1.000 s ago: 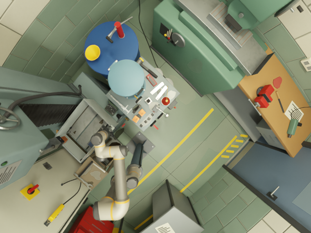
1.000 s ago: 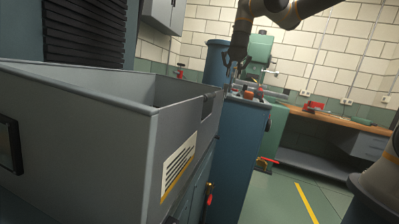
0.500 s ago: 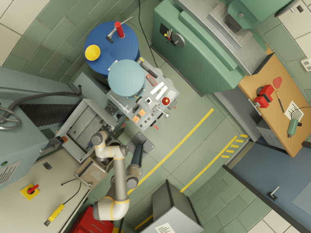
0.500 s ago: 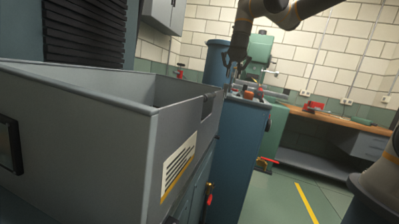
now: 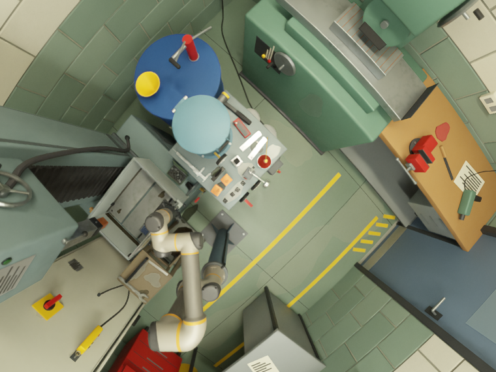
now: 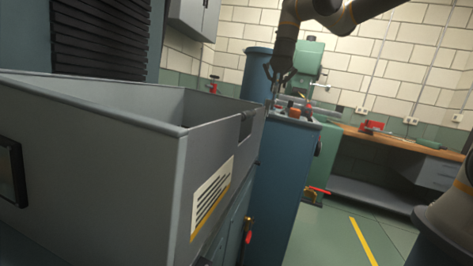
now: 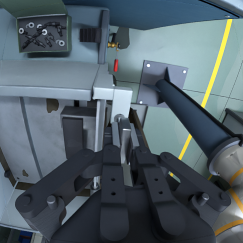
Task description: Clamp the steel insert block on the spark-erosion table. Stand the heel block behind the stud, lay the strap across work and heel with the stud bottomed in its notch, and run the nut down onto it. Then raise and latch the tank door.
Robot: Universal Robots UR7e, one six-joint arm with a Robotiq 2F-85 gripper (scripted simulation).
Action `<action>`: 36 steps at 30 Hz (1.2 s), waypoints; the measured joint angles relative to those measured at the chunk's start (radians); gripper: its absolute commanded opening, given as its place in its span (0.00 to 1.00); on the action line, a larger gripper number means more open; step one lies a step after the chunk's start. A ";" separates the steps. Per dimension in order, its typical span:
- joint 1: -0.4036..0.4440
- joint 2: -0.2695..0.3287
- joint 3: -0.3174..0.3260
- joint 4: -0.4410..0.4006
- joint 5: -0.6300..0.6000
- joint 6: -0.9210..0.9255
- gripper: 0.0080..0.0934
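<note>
At the right front corner of the grey spark-erosion tank [image 5: 134, 206] my gripper [image 7: 125, 136] points straight down. It is closed on a narrow upright metal latch handle [image 7: 124, 140] at the tank door's end. The handle rises beside a pale square corner post [image 7: 121, 101]. In the second side camera the gripper [image 6: 279, 85] hangs above the tank's far corner, by a dark boxy fitting on the rim. Inside the tank a grey steel block [image 7: 75, 130] sits on the table. The stud, strap and nut are hidden from me.
The tank's rim [image 7: 47, 86] runs left of the gripper. A green tray of bolts and washers [image 7: 42, 33] sits beyond it. My arm's dark pedestal [image 7: 190, 115] stands on a floor plate to the right. A blue cart [image 6: 284, 158] with tools stands close behind.
</note>
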 measured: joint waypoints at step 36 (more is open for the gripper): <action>0.000 0.000 0.000 0.000 0.000 -0.167 0.00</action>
